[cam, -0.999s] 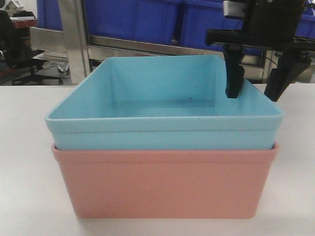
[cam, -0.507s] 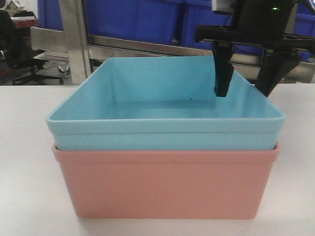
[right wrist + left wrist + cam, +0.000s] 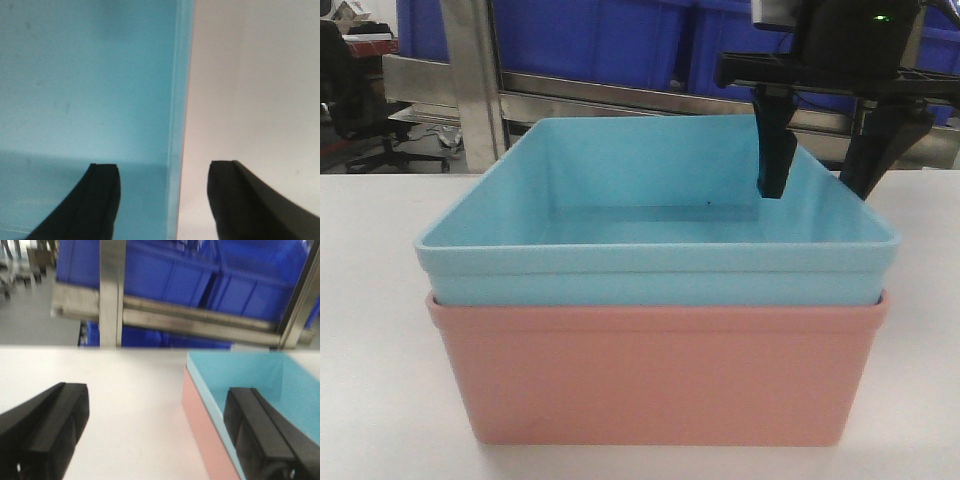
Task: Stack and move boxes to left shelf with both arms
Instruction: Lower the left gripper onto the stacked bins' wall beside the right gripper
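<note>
The light blue box sits nested inside the salmon pink box on the white table. My right gripper is open astride the blue box's right wall, one finger inside and the other outside. In the right wrist view that gripper has the blue rim between its fingers without touching it. My left gripper is open and well clear of the stack, pointing almost level. The left shelf is out of view.
Behind the table stands a steel rack carrying large dark blue bins, with a horizontal steel bar across it. An office chair is at the far left on the floor beyond.
My right gripper has shifted a little to the left along the blue box's right wall and stayed open. The stacked boxes have not moved.
</note>
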